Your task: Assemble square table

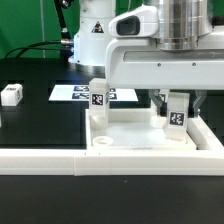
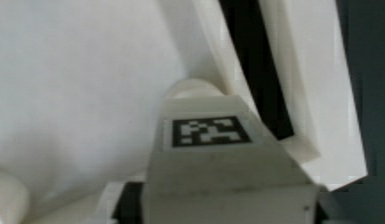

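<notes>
The hand [image 1: 176, 104] hangs low over the slab [image 1: 135, 133], its dark fingers [image 1: 158, 101] set narrow on either side of an upright leg [image 1: 177, 116]. They sit hard by the leg's sides and grip it. In the wrist view the leg [image 2: 210, 140] fills the middle, its tag facing the camera, with the slab [image 2: 82, 100] pale behind it.

The slab lies flat on the black counter [image 1: 40, 125], tucked into the corner of the rail [image 1: 40, 158], which runs along its near edge and up its side on the exterior view's right. The gripped leg stands at the slab's near corner on the exterior view's right. A second leg [image 1: 99, 98] stands upright at the far corner on the exterior view's left, and a round socket [image 1: 100, 141] shows open at the near corner on that side.

A third leg [image 1: 11, 95] sits alone on the counter, well apart on the exterior view's left. The marker board [image 1: 70, 94] lies flat behind the slab.
</notes>
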